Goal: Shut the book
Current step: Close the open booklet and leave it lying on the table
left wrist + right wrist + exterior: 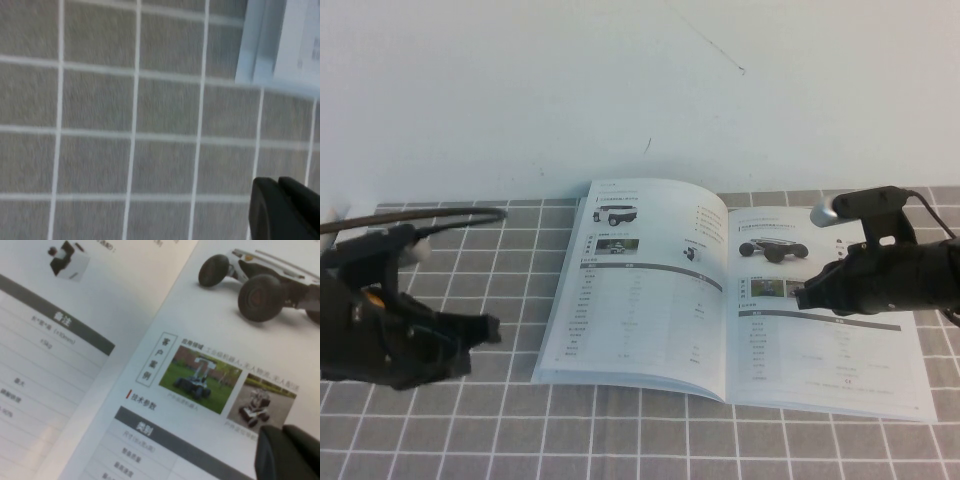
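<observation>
A white booklet point(660, 285) lies open and flat on the grey checked mat point(470, 430), its pages showing tables and photos of wheeled robots. My right gripper point(802, 294) hovers over the right-hand page near the spine, fingers shut with nothing held. In the right wrist view its dark tips point(282, 432) sit just above the printed page point(200, 320). My left gripper point(490, 328) is low over the mat, left of the booklet and apart from it, also shut and empty. The left wrist view shows its tips point(278, 181) and one corner of the booklet point(280, 45).
The mat's white grid lines run across the table. A plain white wall point(620, 80) stands behind the booklet. A black cable point(440, 218) arcs over the mat from the left arm. A strip of mat lies between the left gripper and the booklet's left edge.
</observation>
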